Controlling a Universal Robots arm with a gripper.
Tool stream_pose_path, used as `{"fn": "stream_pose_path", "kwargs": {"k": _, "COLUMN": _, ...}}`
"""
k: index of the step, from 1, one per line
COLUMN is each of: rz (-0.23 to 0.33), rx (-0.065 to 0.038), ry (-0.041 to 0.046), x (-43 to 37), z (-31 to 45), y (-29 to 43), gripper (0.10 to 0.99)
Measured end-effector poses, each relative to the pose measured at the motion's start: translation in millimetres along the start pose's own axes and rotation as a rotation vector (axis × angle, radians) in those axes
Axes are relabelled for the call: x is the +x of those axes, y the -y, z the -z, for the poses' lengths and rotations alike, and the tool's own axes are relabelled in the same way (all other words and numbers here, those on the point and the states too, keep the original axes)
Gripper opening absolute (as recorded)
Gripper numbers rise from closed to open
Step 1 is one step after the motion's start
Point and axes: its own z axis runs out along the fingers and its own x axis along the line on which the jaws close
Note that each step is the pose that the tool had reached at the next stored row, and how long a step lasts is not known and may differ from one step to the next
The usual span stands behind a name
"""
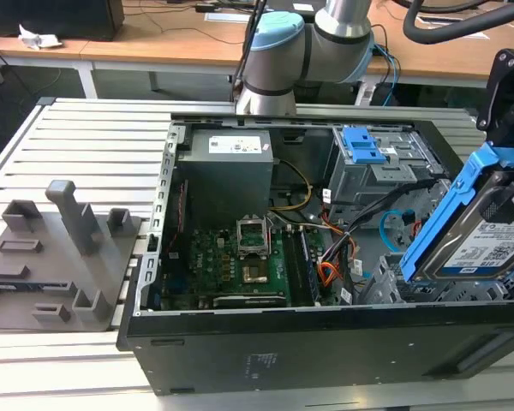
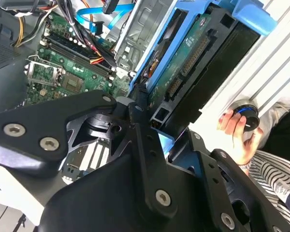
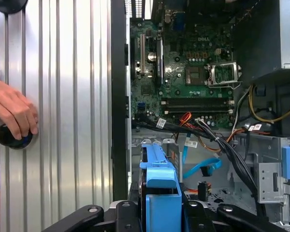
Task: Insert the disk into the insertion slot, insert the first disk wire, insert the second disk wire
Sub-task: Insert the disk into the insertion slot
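Pointing almost straight down, disk (image 1: 495, 244) clamped between jaws, over open case (image 1: 325, 351).

No wording can be read for certain except DELL on the motherboard. On the disk (image 1: 487, 247) sits a white label with barcodes and fine dark print, too small to make out. A white sticker with rows of tiny print is on the power supply (image 1: 227, 175). The computer case (image 1: 343, 342) has small white marks on its outer side wall. In the first wrist view, white tags hang on the cables (image 3: 218, 141).
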Motion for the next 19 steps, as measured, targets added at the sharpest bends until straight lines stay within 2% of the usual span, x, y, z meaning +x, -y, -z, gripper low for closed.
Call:
{"fn": "stream_pose_path", "kwargs": {"k": 2, "rz": 0.000, "rx": 0.000, "ry": 0.0000, "x": 0.0, "z": -4.1, "y": 0.2, "gripper": 0.365}}
{"fn": "stream_pose_path", "kwargs": {"k": 6, "rz": 0.000, "rx": 0.000, "ry": 0.0002, "x": -1.7, "z": -7.6, "y": 0.3, "gripper": 0.365}}
{"fn": "stream_pose_path", "kwargs": {"k": 8, "rz": 0.000, "rx": 0.000, "ry": 0.0001, "x": -7.3, "z": -7.7, "y": 0.4, "gripper": 0.365}}
{"fn": "stream_pose_path", "kwargs": {"k": 10, "rz": 0.000, "rx": 0.000, "ry": 0.0002, "x": -17.9, "z": -7.7, "y": 0.2, "gripper": 0.365}}
{"fn": "stream_pose_path", "kwargs": {"k": 13, "rz": 0.000, "rx": 0.000, "ry": 0.0001, "x": -25.6, "z": -7.7, "y": 0.2, "gripper": 0.365}}
{"fn": "stream_pose_path", "kwargs": {"k": 17, "rz": 0.000, "rx": 0.000, "ry": 0.0000, "x": -30.5, "z": -8.1, "y": 5.7, "gripper": 0.365}}
{"fn": "stream_pose_path", "kwargs": {"k": 19, "rz": 0.000, "rx": 0.000, "ry": -0.0001, "x": -30.5, "z": -8.0, "y": 5.7, "gripper": 0.365}}
